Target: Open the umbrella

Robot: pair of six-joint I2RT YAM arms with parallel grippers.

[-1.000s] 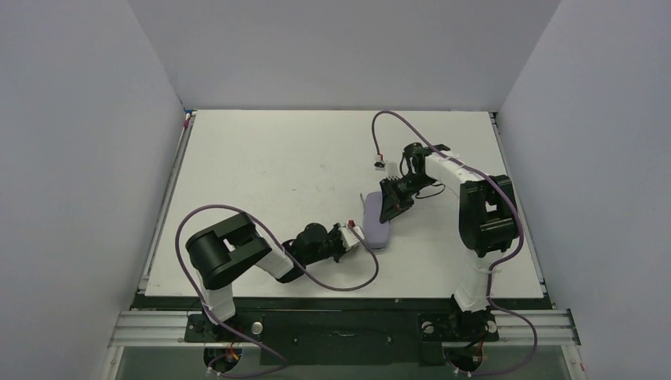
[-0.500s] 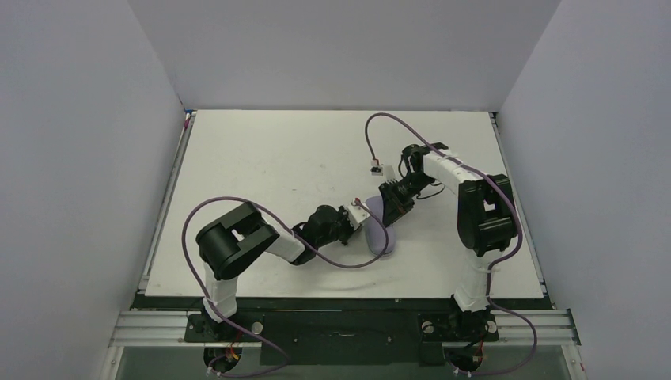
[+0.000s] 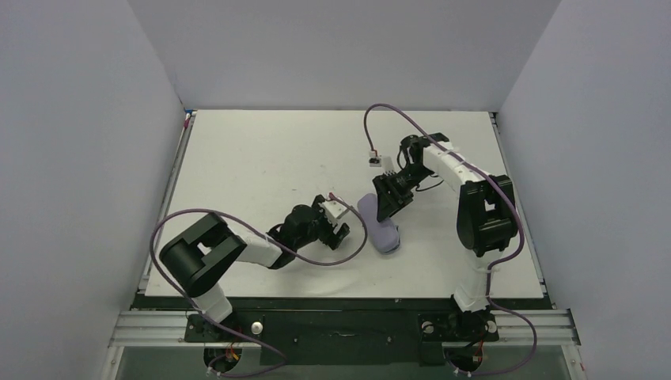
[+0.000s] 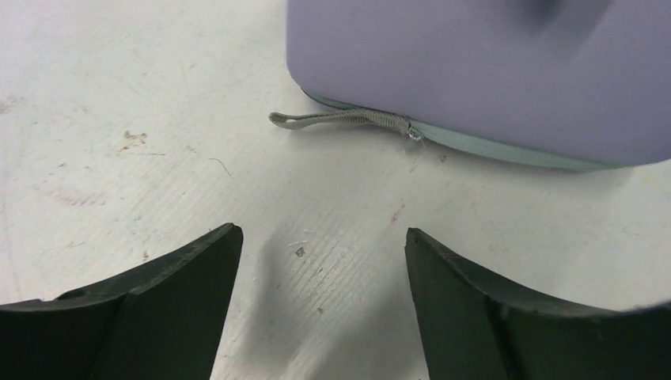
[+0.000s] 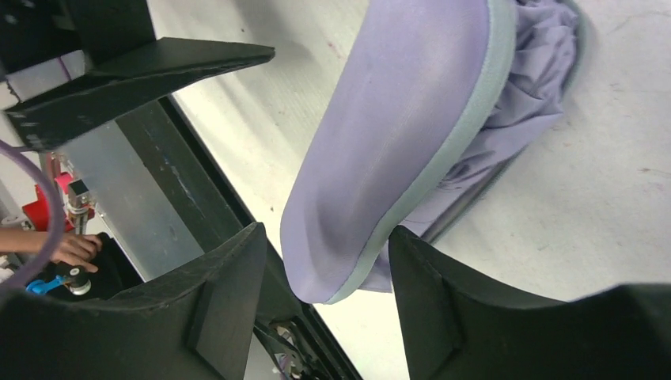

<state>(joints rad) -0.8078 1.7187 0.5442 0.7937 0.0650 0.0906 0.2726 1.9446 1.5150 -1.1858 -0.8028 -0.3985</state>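
Both grippers, clamped on the lavender case (image 4: 490,71) a second ago, are now released. The left gripper (image 4: 320,236) has backed off toward 9 o'clock of the case, and its black jaws stand apart over bare table (image 3: 261,158). The right gripper (image 5: 326,231) hovers at the case's 12 o'clock end with fingers spread astride it, squeezing nothing. The case lies free just toward 4 o'clock of the table's centre, its shell ajar. The umbrella (image 5: 542,63) is inside and not yet opened, with crumpled pale fabric spilling from the gap, so I judge the task is still at the unpacking stage. The case is a smooth, rounded oval shell with a matte skin and a grey-green seam band (image 5: 443,150). A limp woven pull cord (image 4: 332,119) trails on the scuffed white tabletop — a thin thing to pinch.
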